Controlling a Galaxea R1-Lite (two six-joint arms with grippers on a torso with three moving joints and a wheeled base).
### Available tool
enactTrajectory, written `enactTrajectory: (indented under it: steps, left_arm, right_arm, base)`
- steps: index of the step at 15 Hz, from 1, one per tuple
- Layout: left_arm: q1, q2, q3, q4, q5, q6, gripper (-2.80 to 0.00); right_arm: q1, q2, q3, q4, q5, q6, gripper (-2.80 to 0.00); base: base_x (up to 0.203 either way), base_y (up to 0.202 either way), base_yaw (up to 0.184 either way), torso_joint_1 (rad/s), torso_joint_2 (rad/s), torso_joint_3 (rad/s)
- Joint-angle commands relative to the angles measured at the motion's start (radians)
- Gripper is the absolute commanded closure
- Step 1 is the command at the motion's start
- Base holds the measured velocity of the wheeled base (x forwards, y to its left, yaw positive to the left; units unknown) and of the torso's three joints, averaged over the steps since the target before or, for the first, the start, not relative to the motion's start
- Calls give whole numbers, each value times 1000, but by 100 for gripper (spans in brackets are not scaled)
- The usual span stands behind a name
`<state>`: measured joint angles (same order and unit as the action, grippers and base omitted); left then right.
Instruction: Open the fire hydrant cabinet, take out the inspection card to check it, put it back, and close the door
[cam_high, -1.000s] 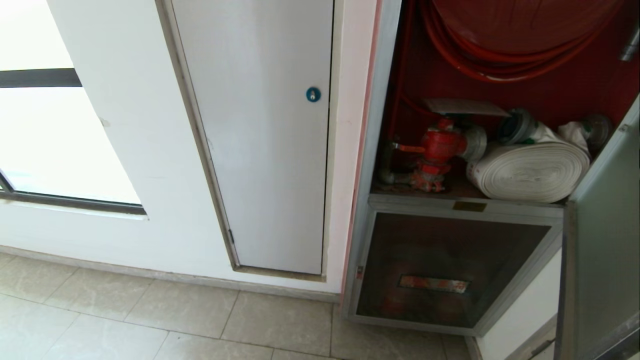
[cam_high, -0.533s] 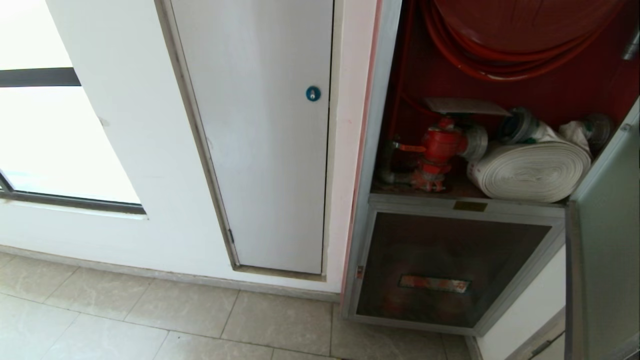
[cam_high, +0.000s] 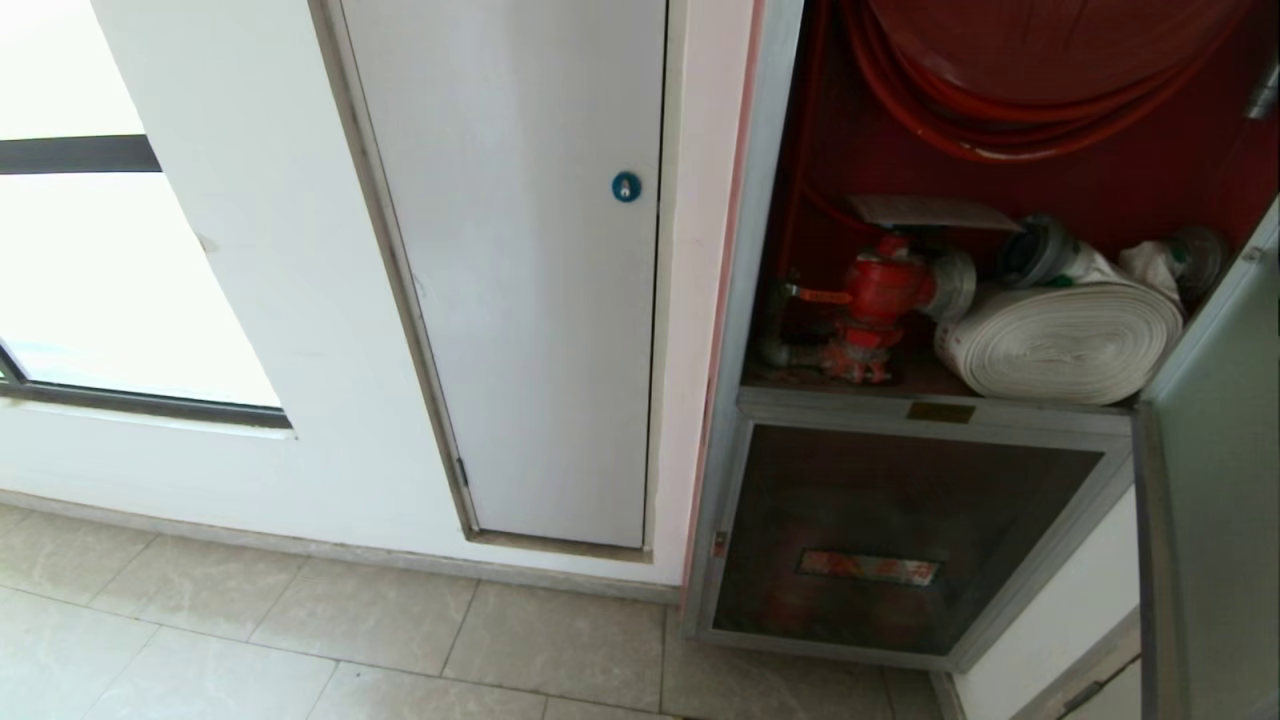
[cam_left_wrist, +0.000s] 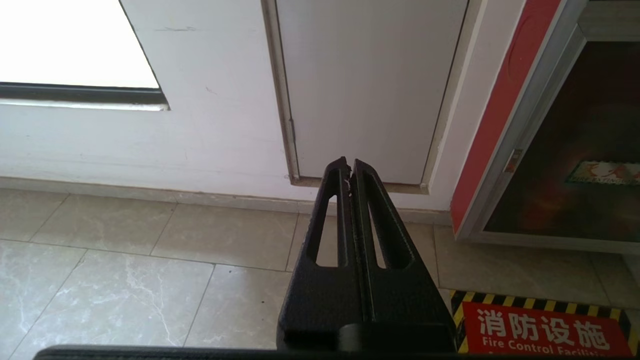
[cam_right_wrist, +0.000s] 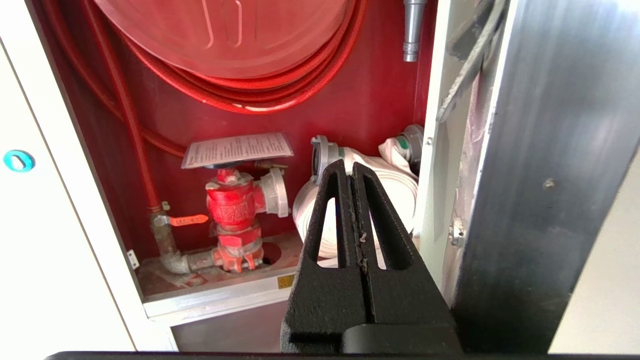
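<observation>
Atop the red valve (cam_right_wrist: 235, 207) I see the inspection card (cam_right_wrist: 237, 149); my right gripper (cam_right_wrist: 348, 167) hangs before it, fingers together, door (cam_right_wrist: 545, 165) open.

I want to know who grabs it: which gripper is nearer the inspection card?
Right. The right gripper faces the open cabinet, with the card on the valve ahead. The left gripper hangs low over floor tiles, facing the white panel.

1 card (cam_right_wrist: 237, 149), 1 valve (cam_right_wrist: 235, 210), 2 hoses
</observation>
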<state>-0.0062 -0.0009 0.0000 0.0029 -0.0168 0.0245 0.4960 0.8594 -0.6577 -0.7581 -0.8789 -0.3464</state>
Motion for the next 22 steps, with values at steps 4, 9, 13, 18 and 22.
enactTrajectory:
  steps: [4,9,13,18,22]
  left_arm:
    - [0,1,0,0,0,0,0]
    - [0,1,0,0,0,0,0]
    - [0,1,0,0,0,0,0]
    - [0,1,0,0,0,0,0]
    - [0,1,0,0,0,0,0]
  right_arm:
    - [3,-37,3,-1,6,-17,0]
    - [3,-68,10,-1,6,-51,0]
    - [1,-92,7,46,6,-56,0]
    - [0,-110,7,49,3,-63,0]
    - [-17,-128,6,70,1,-63,0]
  base:
    - [0,0,0,0,0,0]
    - [0,0,0,0,0,0]
    - [0,0,0,0,0,0]
    - [0,0,0,0,0,0]
    - [0,0,0,0,0,0]
